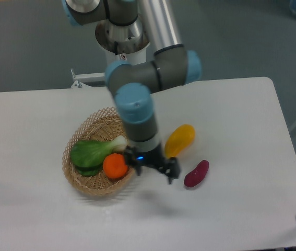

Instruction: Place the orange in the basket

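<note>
The orange (115, 166) is a small round bright-orange fruit lying inside the woven wicker basket (83, 133), at its right front, next to a green leafy vegetable (91, 153). My gripper (155, 172) hangs to the right of the basket's rim, between the basket and the purple item. It holds nothing and its fingers stand apart. The gripper is clear of the orange.
A yellow-orange mango-like fruit (180, 139) lies right of the basket, partly behind my wrist. A purple oblong item (196, 173) lies just right of the gripper. The white table (231, 125) ends at right and front.
</note>
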Available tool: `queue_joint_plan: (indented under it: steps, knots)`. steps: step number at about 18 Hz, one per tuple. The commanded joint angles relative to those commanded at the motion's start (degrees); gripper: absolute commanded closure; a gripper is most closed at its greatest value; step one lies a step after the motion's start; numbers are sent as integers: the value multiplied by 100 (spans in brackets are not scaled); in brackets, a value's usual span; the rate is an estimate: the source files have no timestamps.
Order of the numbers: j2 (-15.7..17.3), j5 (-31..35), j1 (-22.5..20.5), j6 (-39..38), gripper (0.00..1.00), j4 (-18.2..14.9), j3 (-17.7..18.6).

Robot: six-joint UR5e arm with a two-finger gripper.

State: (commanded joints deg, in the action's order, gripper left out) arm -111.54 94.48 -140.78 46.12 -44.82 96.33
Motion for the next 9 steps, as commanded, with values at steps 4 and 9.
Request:
queue_joint_plan:
  steps: [4, 9]
  knots:
    - [-17, -53, -545, 476, 0, -53, -88]
    - [-61, -246, -1091, 1511, 0, -70, -105]
